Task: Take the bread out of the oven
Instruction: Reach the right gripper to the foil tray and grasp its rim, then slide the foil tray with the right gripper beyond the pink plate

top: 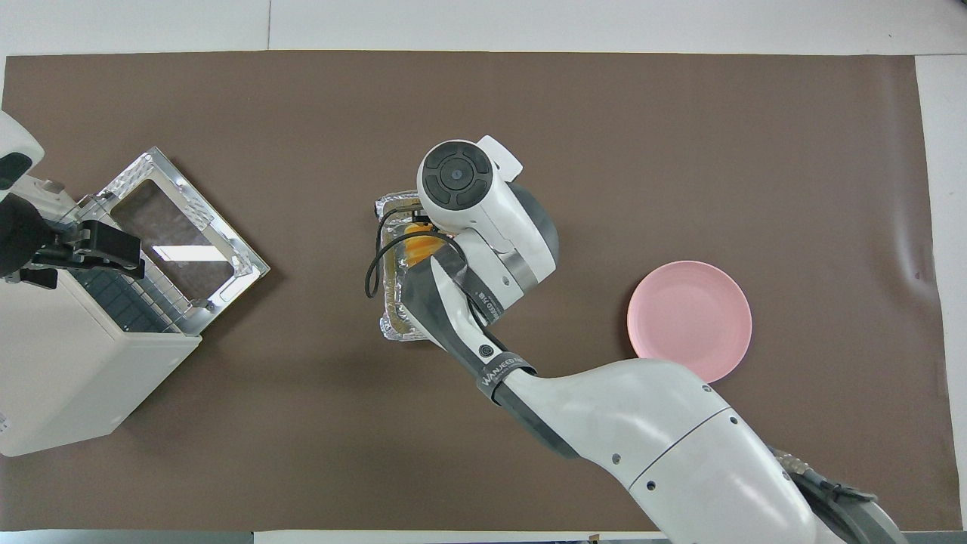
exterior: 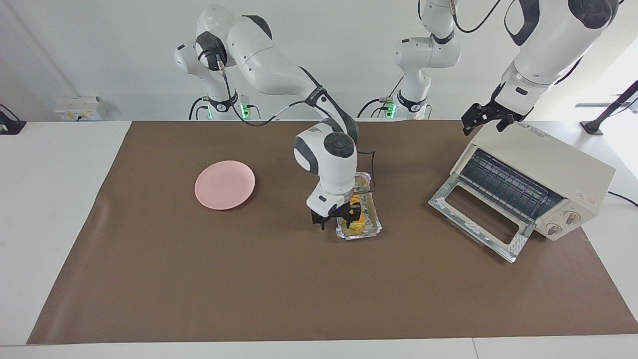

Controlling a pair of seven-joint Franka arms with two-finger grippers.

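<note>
The bread point(exterior: 356, 227) is a golden-yellow loaf lying in a crinkled silver foil tray point(exterior: 373, 228) in the middle of the table; a bit of it also shows in the overhead view point(top: 419, 245). My right gripper point(exterior: 344, 214) is down at the tray, right at the side rim, and its wrist hides most of the loaf. The cream-white oven point(exterior: 543, 164) stands at the left arm's end of the table, with its glass door point(exterior: 478, 214) dropped open and its wire rack bare. My left gripper point(exterior: 486, 122) hovers over the oven's top edge.
A pink plate point(exterior: 225, 184) lies toward the right arm's end of the table, beside the foil tray. A brown mat point(exterior: 199, 279) covers the table. The oven's open door juts out toward the tray.
</note>
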